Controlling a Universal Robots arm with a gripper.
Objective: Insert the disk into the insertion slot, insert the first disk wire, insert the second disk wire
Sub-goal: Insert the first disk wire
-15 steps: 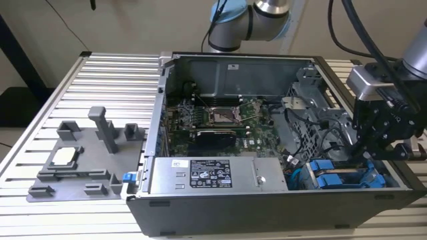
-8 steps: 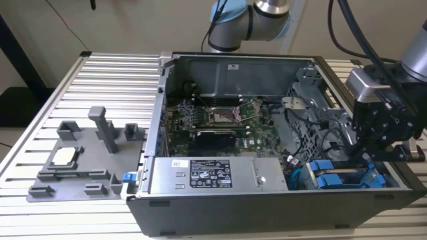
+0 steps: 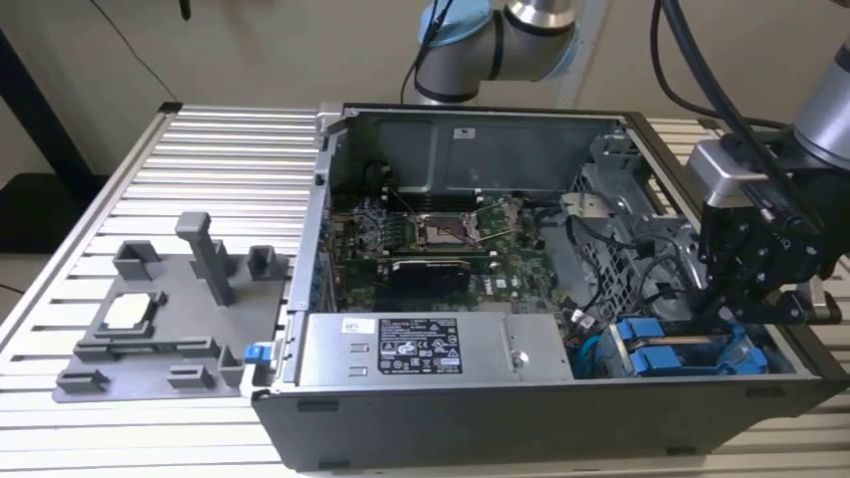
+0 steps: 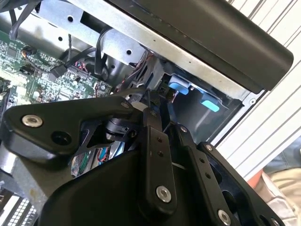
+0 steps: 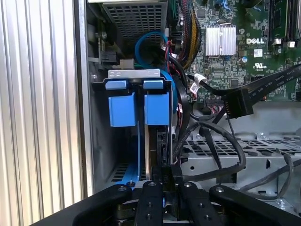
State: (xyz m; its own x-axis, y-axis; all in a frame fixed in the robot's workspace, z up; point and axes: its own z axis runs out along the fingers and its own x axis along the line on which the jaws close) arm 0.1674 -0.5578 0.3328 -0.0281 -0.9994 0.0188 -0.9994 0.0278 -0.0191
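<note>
The black gripper (image 5: 170, 173), nearly closed, touches the blue-framed silver-grey disk (image 5: 156, 109) just ahead, probably to push it into the grey sheet-metal insertion slot (image 5: 135, 74).

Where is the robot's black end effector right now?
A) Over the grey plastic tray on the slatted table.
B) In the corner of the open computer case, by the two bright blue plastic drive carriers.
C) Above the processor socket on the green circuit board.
B: in the exterior view the black end effector sits inside the open dark grey metal computer case, right beside the two bright blue plastic drive carriers.
</note>
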